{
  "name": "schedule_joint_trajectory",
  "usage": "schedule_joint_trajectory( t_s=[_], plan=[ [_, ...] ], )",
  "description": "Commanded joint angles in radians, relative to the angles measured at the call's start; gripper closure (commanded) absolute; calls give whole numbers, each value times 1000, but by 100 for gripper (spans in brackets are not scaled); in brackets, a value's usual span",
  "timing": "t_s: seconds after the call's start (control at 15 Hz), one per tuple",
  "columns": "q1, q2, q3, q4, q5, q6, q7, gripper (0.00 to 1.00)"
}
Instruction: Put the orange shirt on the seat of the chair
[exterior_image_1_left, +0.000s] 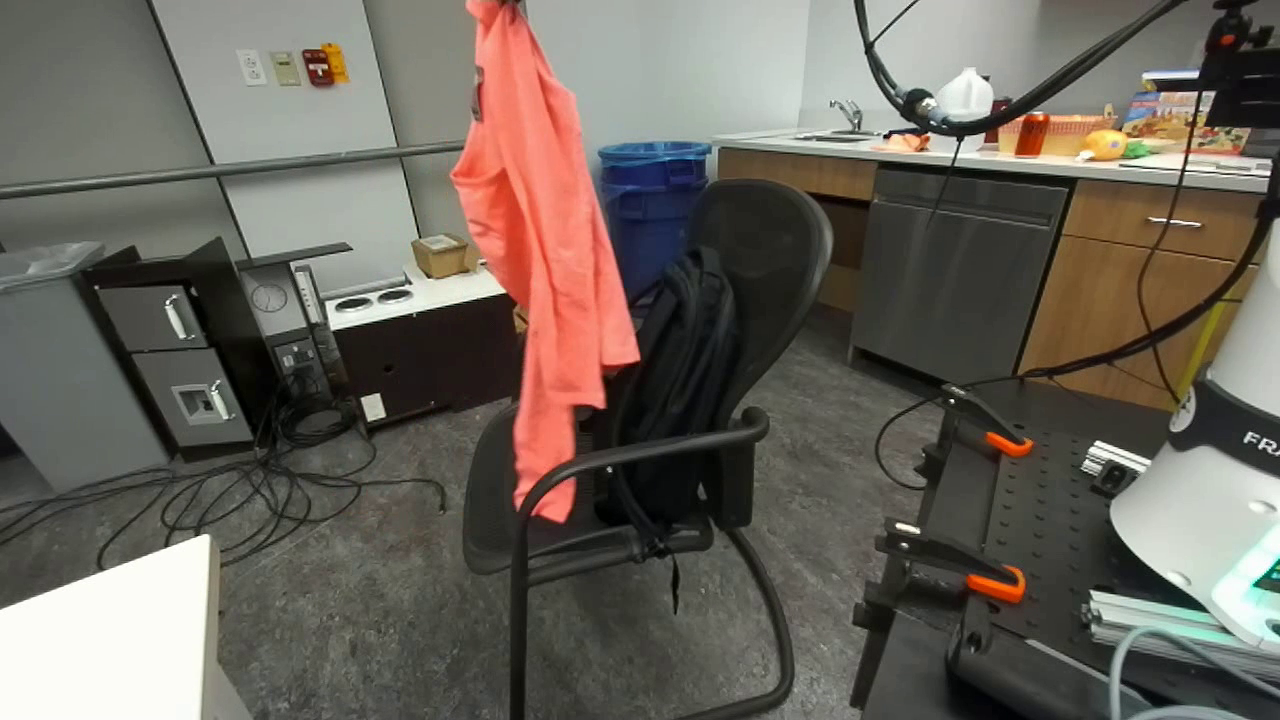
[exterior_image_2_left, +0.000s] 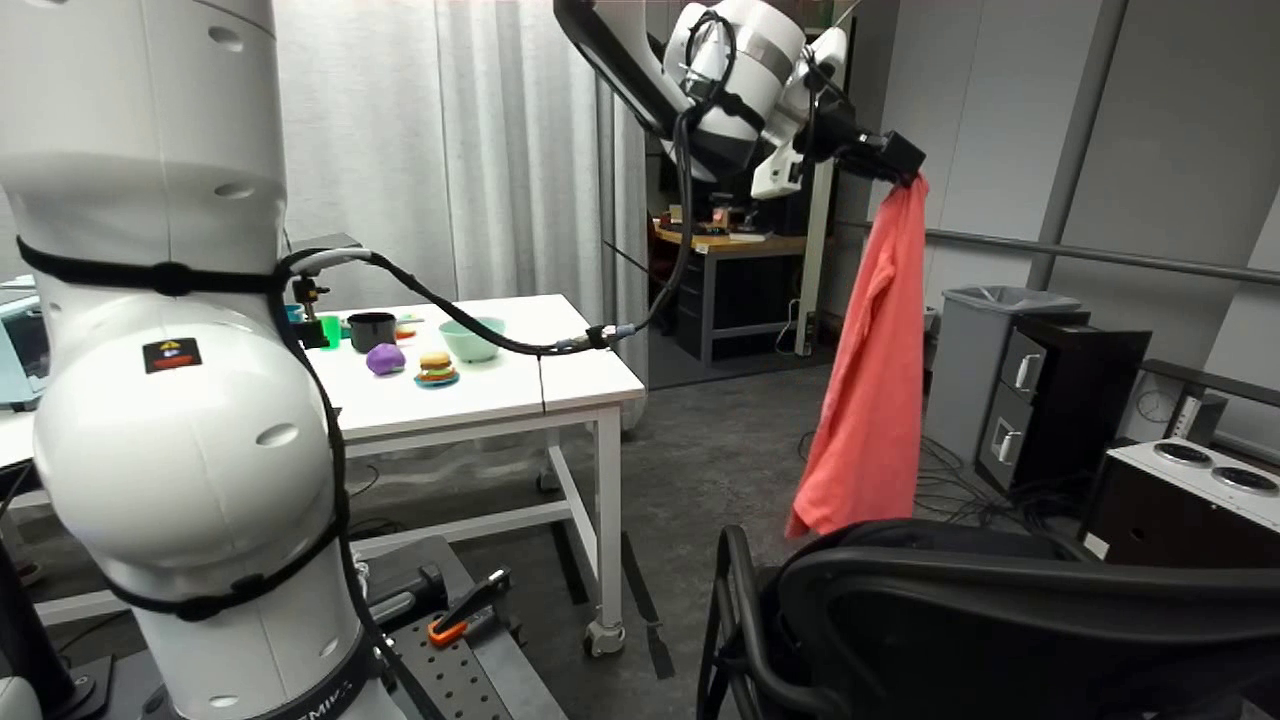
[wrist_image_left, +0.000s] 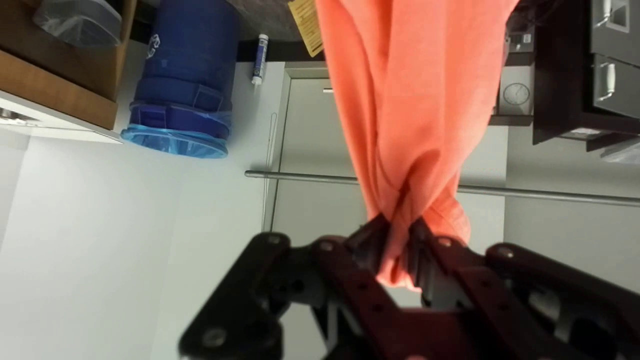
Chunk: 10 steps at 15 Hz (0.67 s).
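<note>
The orange shirt (exterior_image_1_left: 545, 230) hangs down long and bunched from my gripper. It also shows in an exterior view (exterior_image_2_left: 870, 380) and in the wrist view (wrist_image_left: 425, 90). My gripper (wrist_image_left: 402, 222) is shut on its top end, with a bit of cloth poking through between the fingers; it also shows in an exterior view (exterior_image_2_left: 908, 175). The black office chair (exterior_image_1_left: 770, 240) stands below, and its back shows in an exterior view (exterior_image_2_left: 1000, 640). The shirt's lower end overlaps the seat (exterior_image_1_left: 490, 500) and armrest in view; I cannot tell whether it touches them.
A black backpack (exterior_image_1_left: 680, 390) leans against the chair's back on the seat. An armrest (exterior_image_1_left: 640, 455) rises at the near side. A white table (exterior_image_2_left: 590, 375) with toy food and bowls stands apart. Blue bins (exterior_image_1_left: 650, 210), a toy stove (exterior_image_1_left: 430, 340) and loose cables (exterior_image_1_left: 290, 490) lie beyond.
</note>
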Motion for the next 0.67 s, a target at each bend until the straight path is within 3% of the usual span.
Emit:
schedule_joint_trajectory(
  t_s=[0.0, 0.4, 0.6],
  plan=[
    [-17, 38, -18, -8, -30, 13, 22, 98],
    [-39, 82, -46, -12, -8, 4, 55, 98],
    [-54, 102, -46, -19, 75, -1, 56, 98]
  ],
)
